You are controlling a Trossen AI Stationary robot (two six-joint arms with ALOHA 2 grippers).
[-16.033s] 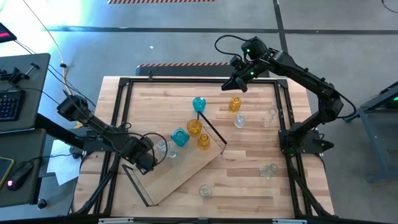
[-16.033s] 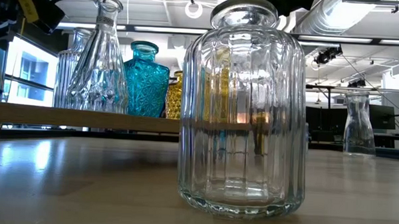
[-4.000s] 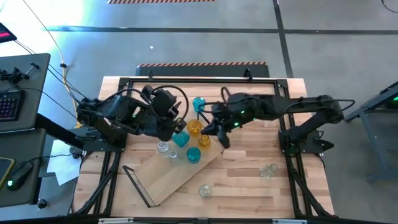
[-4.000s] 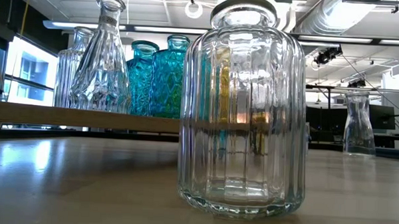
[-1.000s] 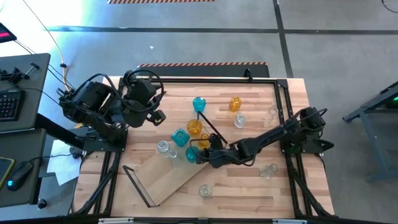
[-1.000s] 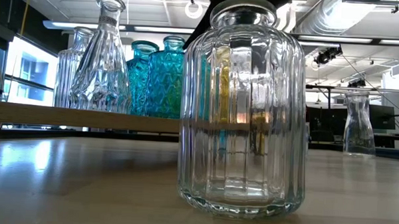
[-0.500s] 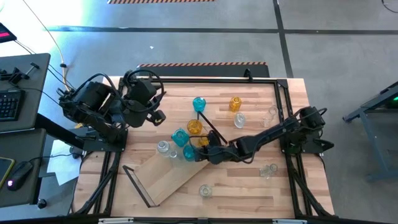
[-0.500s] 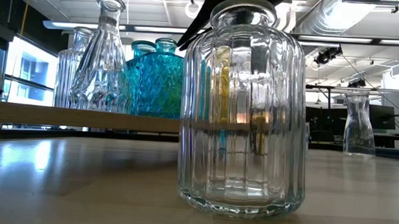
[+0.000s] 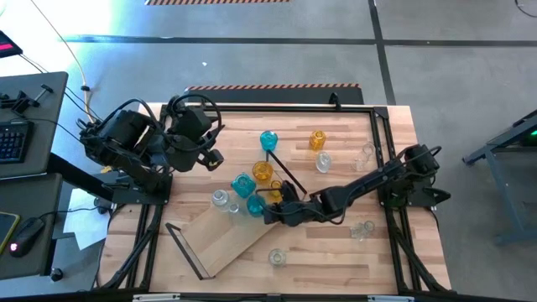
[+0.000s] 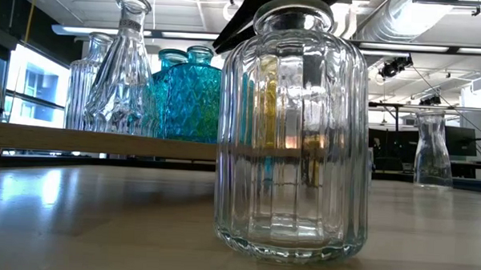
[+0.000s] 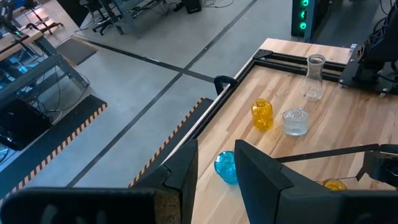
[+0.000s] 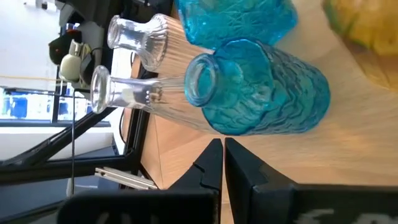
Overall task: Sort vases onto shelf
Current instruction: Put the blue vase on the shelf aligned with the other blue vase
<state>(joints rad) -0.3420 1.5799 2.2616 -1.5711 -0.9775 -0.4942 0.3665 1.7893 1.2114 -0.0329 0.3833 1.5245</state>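
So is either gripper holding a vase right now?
No. The right gripper is shut and empty beside a teal vase; the left gripper holds nothing.

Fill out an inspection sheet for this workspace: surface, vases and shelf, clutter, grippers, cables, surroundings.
Surface: wooden table inside a black frame.
Job's things: shelf lies diagonally across the table; clear, teal and amber vases are clustered at its upper end. Other vases stand on the table: teal, amber, several clear.
Clutter: nothing seen.
Grippers: right gripper shut, low beside a teal vase on the shelf, holding nothing. Left gripper raised near the table's left edge, partly open and empty.
Cables: looped on the left arm.
Surroundings: concrete floor, hazard-striped strip, desk with keyboard.
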